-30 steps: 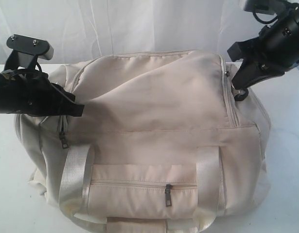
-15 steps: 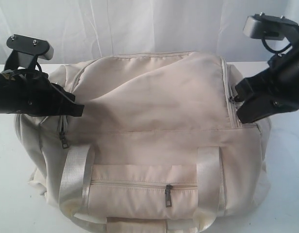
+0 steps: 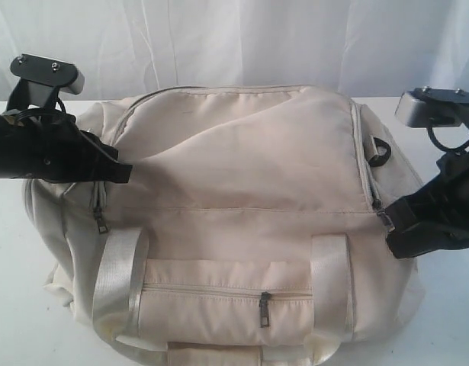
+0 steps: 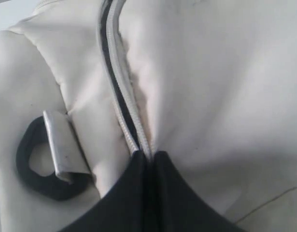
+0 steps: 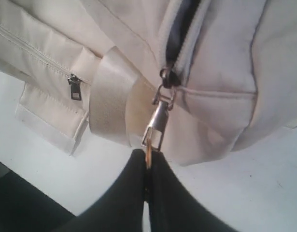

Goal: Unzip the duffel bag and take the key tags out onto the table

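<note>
The cream duffel bag (image 3: 242, 175) lies on the white table (image 3: 17, 305). My left gripper (image 3: 126, 174) is at the bag's left end, shut on the bag's fabric at the zipper edge (image 4: 124, 96). My right gripper (image 3: 388, 225) is low on the bag's right end, shut on the main zipper's metal pull (image 5: 158, 123). Above the slider the zipper is parted round to the left end and shows dark lining (image 5: 179, 24). The key tags are hidden.
A front pocket with its own dark pull (image 3: 264, 305) faces the camera between two pale webbing handles (image 3: 116, 267). A second dark pull (image 3: 101, 223) hangs at the left end. A black ring (image 3: 380, 149) sits on the right end. White curtain hangs behind.
My right gripper has moved down the bag's right end toward the front, drawing the zipper pull with it. The left gripper has stayed still.
</note>
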Controlling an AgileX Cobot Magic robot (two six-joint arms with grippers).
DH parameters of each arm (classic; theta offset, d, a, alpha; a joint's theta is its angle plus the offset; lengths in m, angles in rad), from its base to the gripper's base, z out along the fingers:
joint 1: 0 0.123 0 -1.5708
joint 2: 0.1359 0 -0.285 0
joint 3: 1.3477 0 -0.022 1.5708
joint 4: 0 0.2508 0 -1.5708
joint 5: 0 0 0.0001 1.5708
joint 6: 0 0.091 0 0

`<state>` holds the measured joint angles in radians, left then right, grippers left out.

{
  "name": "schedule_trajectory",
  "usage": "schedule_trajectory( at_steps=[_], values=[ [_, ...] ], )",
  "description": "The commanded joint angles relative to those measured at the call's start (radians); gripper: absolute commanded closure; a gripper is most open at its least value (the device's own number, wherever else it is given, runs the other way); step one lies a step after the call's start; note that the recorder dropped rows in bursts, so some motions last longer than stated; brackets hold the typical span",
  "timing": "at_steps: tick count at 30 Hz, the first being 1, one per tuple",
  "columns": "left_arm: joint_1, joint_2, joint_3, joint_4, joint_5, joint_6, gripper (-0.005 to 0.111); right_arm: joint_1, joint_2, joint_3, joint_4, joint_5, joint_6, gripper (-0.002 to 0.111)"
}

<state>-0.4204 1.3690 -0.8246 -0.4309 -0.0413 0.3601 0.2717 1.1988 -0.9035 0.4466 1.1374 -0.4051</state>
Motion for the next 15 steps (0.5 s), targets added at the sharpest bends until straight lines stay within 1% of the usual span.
schedule_trajectory(
  at_steps=[1, 3, 5, 8, 10, 11, 13, 14, 15],
  values=[
    [0.001, -0.001, 0.011, -0.009, 0.013, -0.004, 0.107, 0.002, -0.011, 0.01, 0.005, -0.038, -0.055, 0.108],
    [0.001, -0.001, 0.011, -0.009, 0.013, -0.004, 0.107, 0.002, -0.011, 0.01, 0.005, -0.051, -0.062, 0.107],
    [0.001, -0.001, 0.009, -0.009, 0.013, -0.004, 0.107, 0.002, -0.011, 0.01, 0.009, -0.053, -0.069, 0.102],
    [0.001, -0.001, 0.009, -0.009, 0.013, -0.004, 0.107, 0.002, -0.011, 0.007, 0.018, -0.056, -0.069, 0.084],
    [0.001, -0.001, 0.009, -0.009, 0.013, -0.004, 0.107, 0.002, -0.011, -0.006, 0.031, -0.056, -0.069, 0.068],
    [0.001, -0.001, 0.009, -0.009, 0.013, -0.004, 0.107, 0.002, -0.013, -0.039, 0.034, -0.041, -0.069, 0.056],
    [0.001, -0.001, 0.009, -0.009, 0.013, -0.002, 0.107, 0.002, -0.026, -0.093, 0.034, -0.046, -0.078, 0.049],
    [0.001, -0.001, 0.009, -0.009, 0.013, -0.002, 0.107, 0.002, -0.031, -0.115, 0.034, -0.056, -0.095, 0.049],
    [0.001, -0.001, 0.009, -0.009, 0.013, -0.002, 0.107, 0.002, -0.041, -0.152, 0.029, -0.111, -0.11, 0.049]
  ],
)
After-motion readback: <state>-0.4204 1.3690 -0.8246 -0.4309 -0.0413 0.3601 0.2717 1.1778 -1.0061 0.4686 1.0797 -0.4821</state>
